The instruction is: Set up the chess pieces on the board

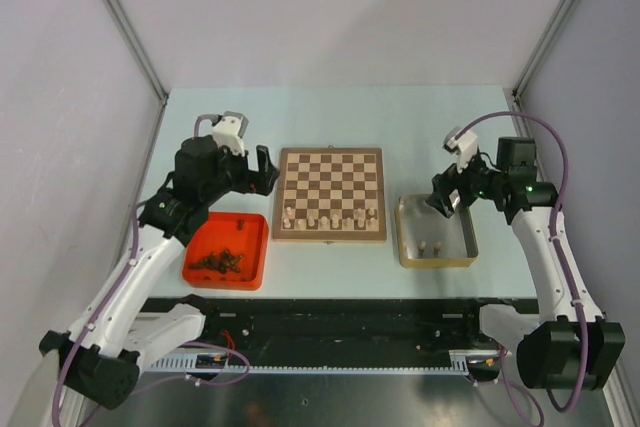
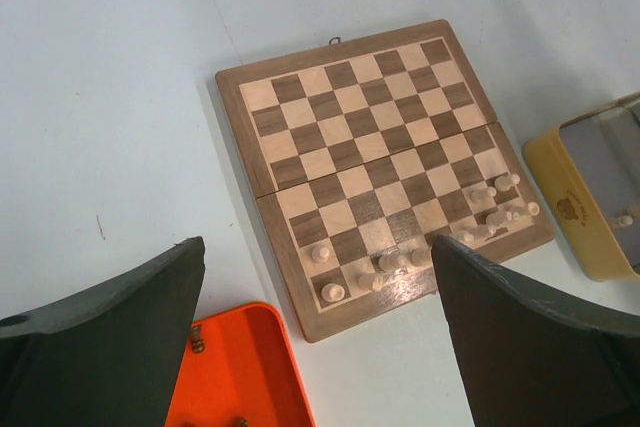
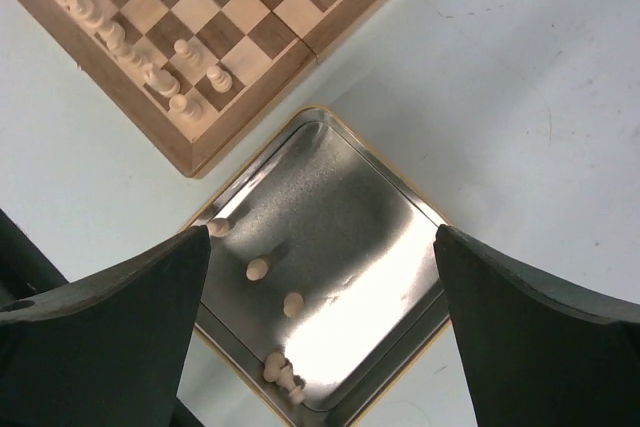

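Observation:
The board (image 1: 331,179) lies at the table's middle, with several pale chess pieces (image 1: 330,217) along its near two rows; all stand upright. More pale pieces (image 3: 258,268) lie in the gold tin (image 1: 437,262). My left gripper (image 1: 262,169) hangs open by the board's left edge, above the table, and holds nothing (image 2: 315,247). Over the tin, my right gripper (image 1: 447,197) is open and empty (image 3: 322,232). The board's near right corner with its pieces (image 3: 150,67) shows in the right wrist view.
A red tray (image 1: 255,247) with several dark brown pieces (image 1: 220,262) sits left of the board's near edge; its corner (image 2: 240,367) shows under my left fingers. The gold tin (image 2: 560,187) stands right of the board. Grey walls enclose the table on three sides.

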Tool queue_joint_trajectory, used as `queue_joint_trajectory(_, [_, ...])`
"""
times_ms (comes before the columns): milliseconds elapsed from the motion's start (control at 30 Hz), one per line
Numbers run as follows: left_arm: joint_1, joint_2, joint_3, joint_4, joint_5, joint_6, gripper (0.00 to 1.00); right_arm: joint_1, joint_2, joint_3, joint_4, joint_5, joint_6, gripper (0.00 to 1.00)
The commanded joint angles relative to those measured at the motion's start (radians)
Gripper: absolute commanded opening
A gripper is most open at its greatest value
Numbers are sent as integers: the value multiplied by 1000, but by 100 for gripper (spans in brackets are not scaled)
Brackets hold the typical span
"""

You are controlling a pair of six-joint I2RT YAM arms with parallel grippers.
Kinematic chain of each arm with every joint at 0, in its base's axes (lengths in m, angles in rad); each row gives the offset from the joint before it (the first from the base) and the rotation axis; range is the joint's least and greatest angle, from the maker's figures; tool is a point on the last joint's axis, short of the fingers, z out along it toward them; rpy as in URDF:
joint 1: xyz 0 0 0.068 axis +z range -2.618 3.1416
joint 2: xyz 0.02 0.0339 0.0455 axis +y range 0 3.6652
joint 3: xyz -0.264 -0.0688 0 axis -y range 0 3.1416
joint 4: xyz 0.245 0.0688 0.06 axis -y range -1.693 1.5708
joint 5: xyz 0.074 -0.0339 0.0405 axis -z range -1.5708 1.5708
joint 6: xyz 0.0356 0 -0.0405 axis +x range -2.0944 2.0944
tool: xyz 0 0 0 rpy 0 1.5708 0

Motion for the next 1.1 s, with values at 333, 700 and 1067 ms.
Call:
queue_joint_trajectory(333, [10, -161, -186, 53, -25, 104, 100, -190, 85, 36, -113, -136, -42, 99])
queue_joint_trajectory(700, [8, -196, -201, 62, -24, 104, 100, -215, 181, 30, -134, -91, -150, 84])
queue_joint_trajectory(1067, [11, -185, -203, 63, -24, 107, 100, -40, 267, -30, -160, 76, -279, 60])
